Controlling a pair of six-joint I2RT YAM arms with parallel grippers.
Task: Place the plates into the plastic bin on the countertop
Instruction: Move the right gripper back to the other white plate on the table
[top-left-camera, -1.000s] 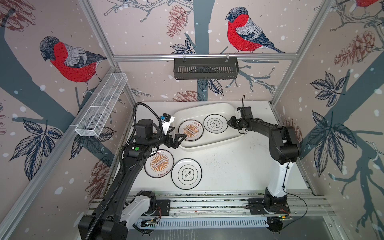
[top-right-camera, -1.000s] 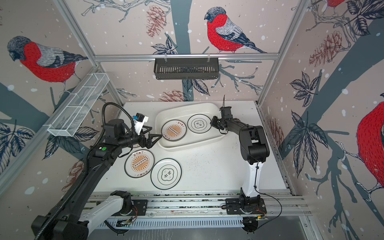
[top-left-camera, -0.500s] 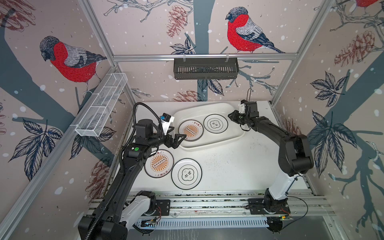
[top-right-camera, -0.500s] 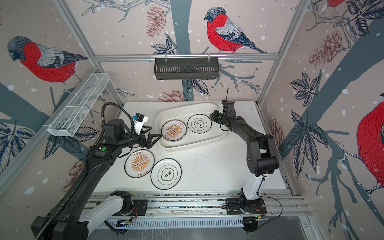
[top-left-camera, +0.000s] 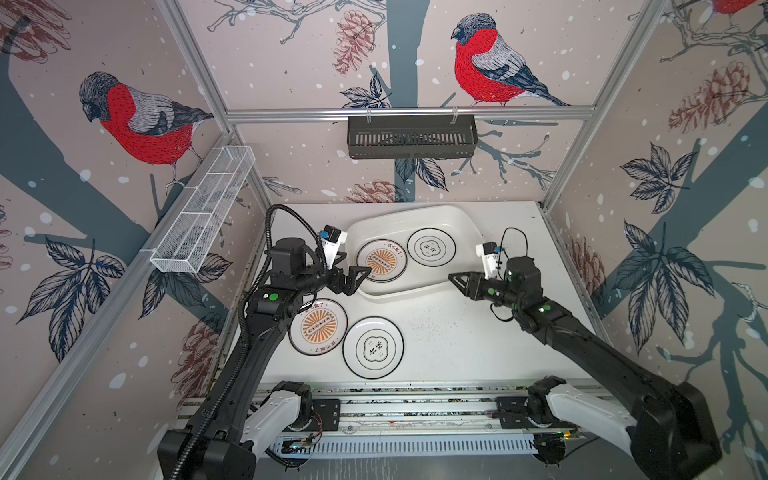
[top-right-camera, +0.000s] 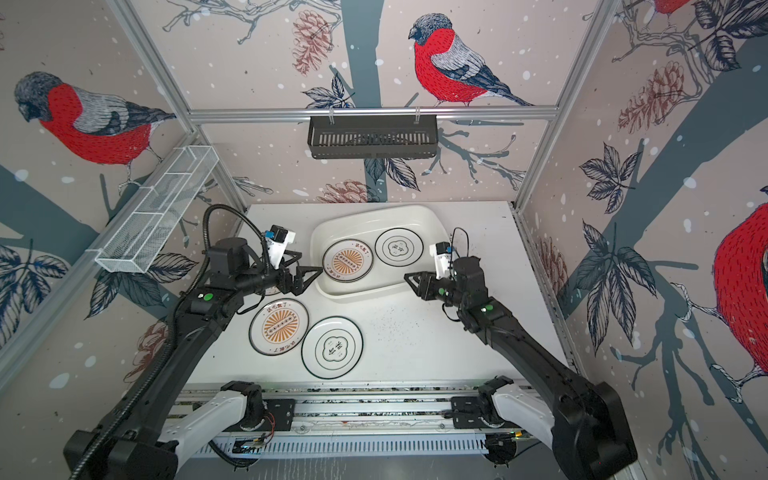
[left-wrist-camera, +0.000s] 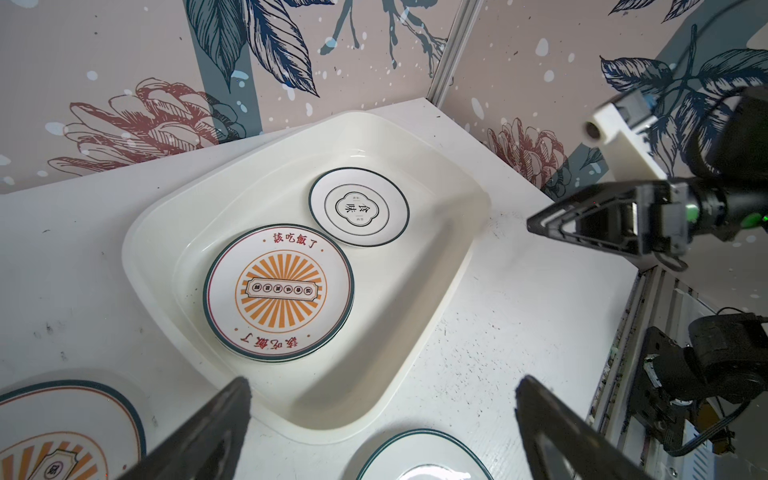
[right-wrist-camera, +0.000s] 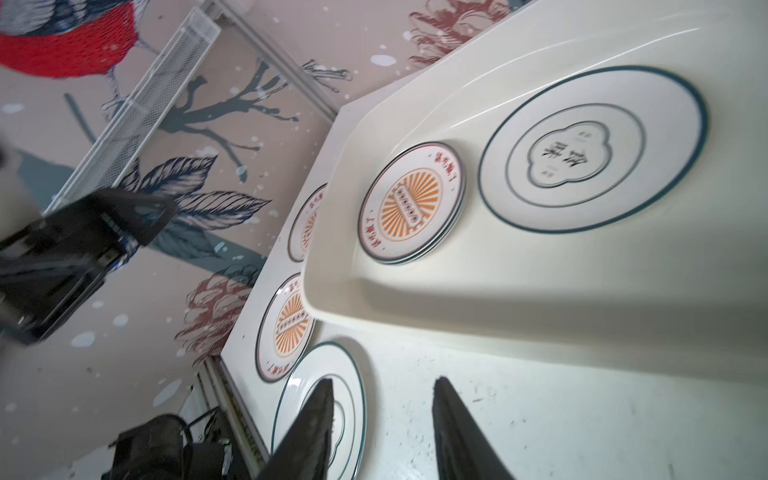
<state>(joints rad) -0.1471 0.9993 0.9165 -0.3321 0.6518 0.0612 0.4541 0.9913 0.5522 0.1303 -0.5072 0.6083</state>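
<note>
The cream plastic bin (top-left-camera: 419, 283) (top-right-camera: 374, 286) holds a sunburst plate (top-left-camera: 381, 261) (left-wrist-camera: 280, 291) stacked on others and a quatrefoil plate (top-left-camera: 432, 247) (right-wrist-camera: 590, 151). On the countertop (top-left-camera: 457, 340) lie a sunburst plate (top-left-camera: 318, 327) (top-right-camera: 279, 327) and a quatrefoil plate (top-left-camera: 372, 347) (right-wrist-camera: 299, 399). Another plate (right-wrist-camera: 305, 224) peeks out behind the bin's rim. My left gripper (top-left-camera: 358, 280) (left-wrist-camera: 384, 382) hovers wide open and empty at the bin's left front corner. My right gripper (top-left-camera: 455, 279) (right-wrist-camera: 383, 380) is open and empty above the countertop beside the bin's right front corner.
A black slotted basket (top-left-camera: 411, 137) hangs on the back wall. A white wire mesh basket (top-left-camera: 203, 216) is fixed to the left wall. The arm bases sit on a rail (top-left-camera: 415, 407) along the countertop's front edge.
My right gripper has drawn back from the bin's far right end to its near right corner, and its jaws have spread apart. The left arm has not moved.
</note>
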